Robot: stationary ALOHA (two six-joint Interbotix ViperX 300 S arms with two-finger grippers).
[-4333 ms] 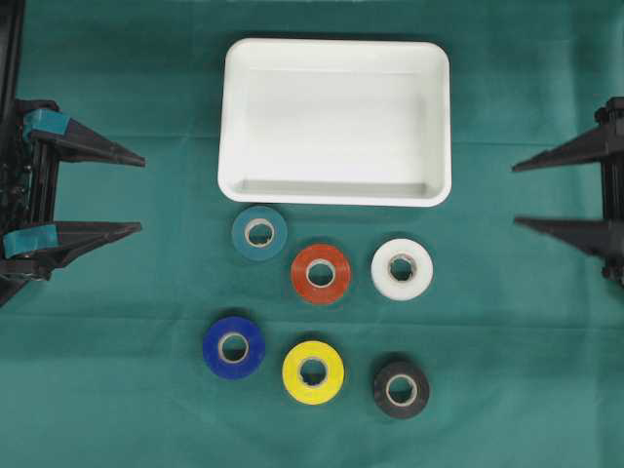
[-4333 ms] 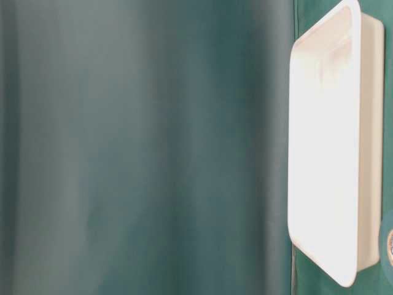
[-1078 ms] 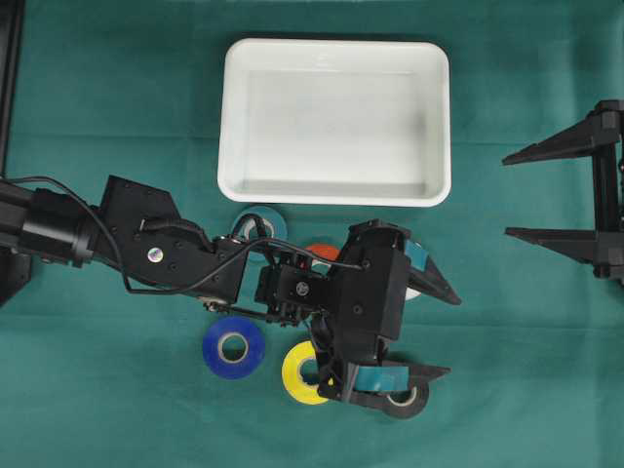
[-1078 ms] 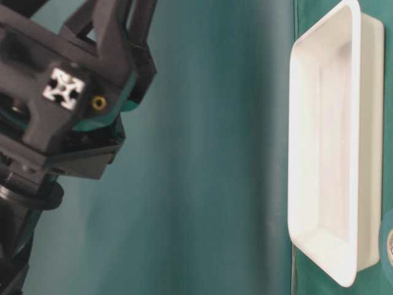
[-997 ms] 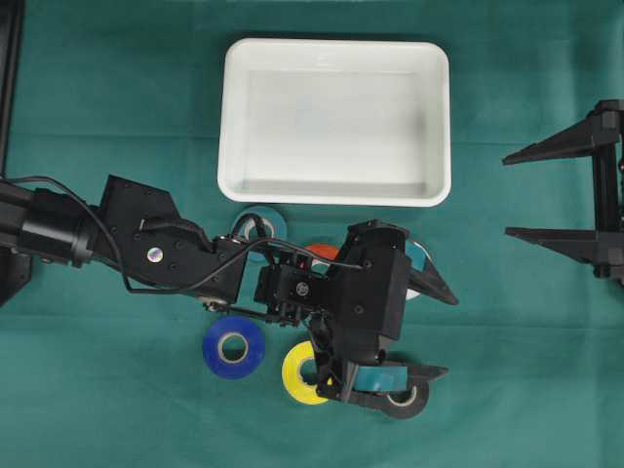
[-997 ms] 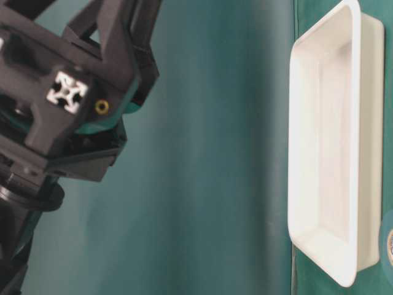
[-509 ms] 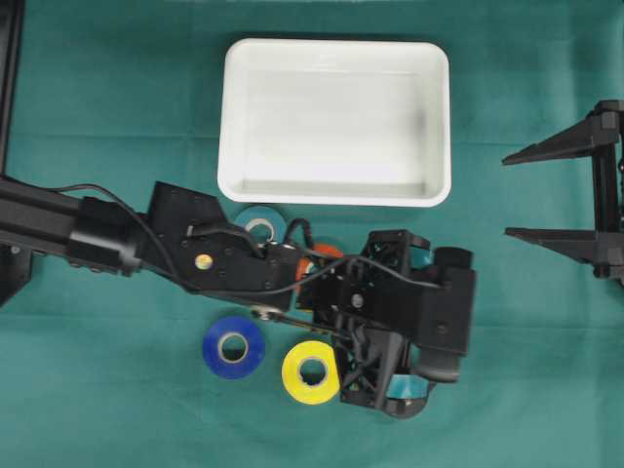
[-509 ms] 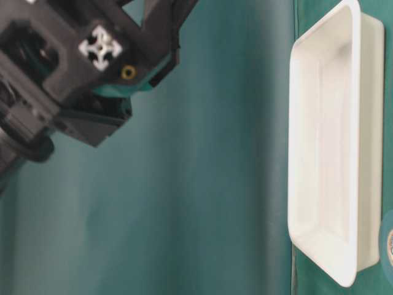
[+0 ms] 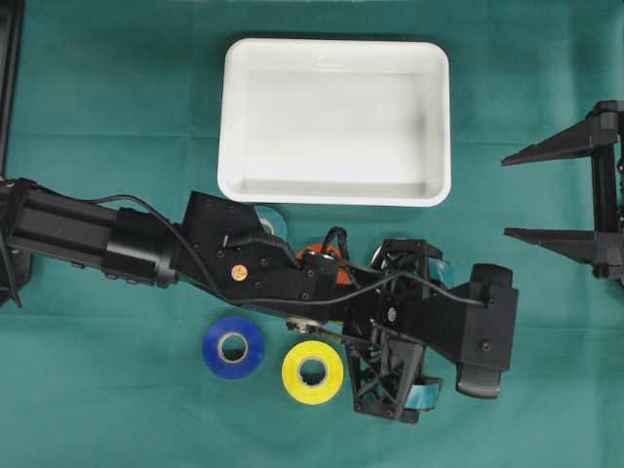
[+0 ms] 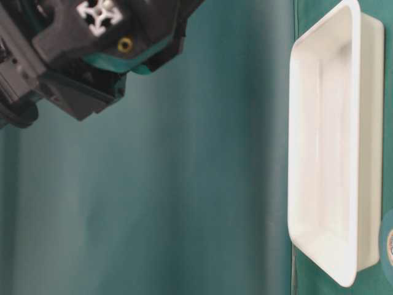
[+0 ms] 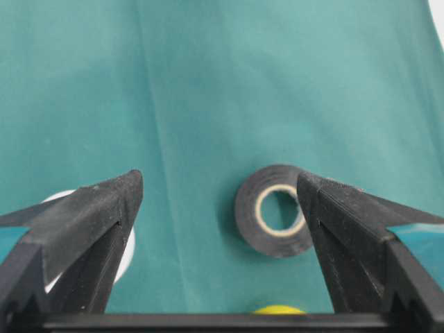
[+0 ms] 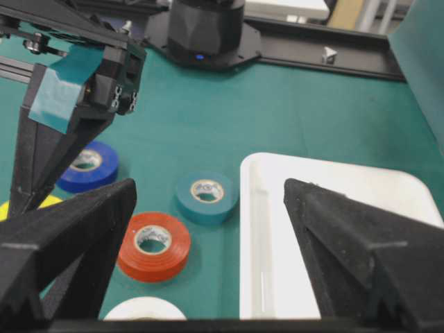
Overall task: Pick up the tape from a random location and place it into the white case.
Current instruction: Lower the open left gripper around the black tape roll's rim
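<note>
Left tool point(image 11: 220, 198), matte black wedge fingers

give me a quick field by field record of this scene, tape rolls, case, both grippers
left gripper: open, pointing down above the black tape, holding nothing
right gripper: open, at the right edge, holding nothing
white case: nothing visible inside, on the green cloth
blue tape: flat on cloth
yellow tape: flat, beside the blue
red tape: flat, partly under the left arm from overhead
teal tape: flat, near the case
white tape: only partly visible
</note>
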